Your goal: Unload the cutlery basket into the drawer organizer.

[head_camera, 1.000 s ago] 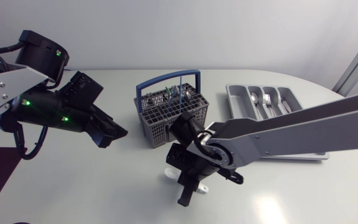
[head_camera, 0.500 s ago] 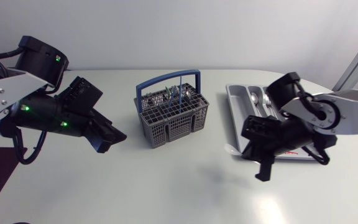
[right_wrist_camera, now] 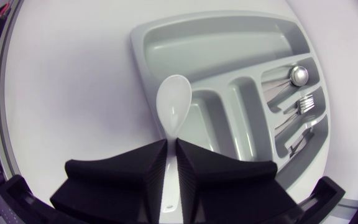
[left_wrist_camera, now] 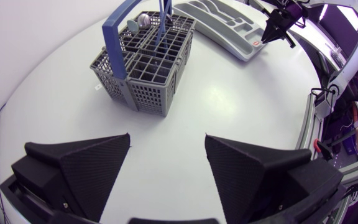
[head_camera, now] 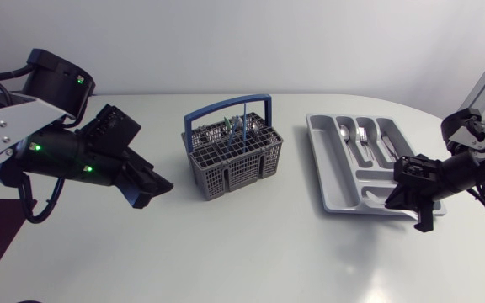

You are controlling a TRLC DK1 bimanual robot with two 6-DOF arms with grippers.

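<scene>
At the table's right side, the right gripper (right_wrist_camera: 171, 144) is clamped on the handle of a white spoon (right_wrist_camera: 174, 109), whose bowl points ahead over the near rim of the drawer organizer (right_wrist_camera: 216, 50). Well to the left, the left gripper (left_wrist_camera: 166, 137), fingers apart, faces the cutlery basket (head_camera: 234, 156).

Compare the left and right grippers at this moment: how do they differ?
The left gripper has its fingers wide apart with nothing between them; the right gripper has its fingers shut on a white spoon. The left gripper faces the cutlery basket without touching it; the right gripper is at the drawer organizer. Both are matte black with wedge-shaped fingers.
</scene>
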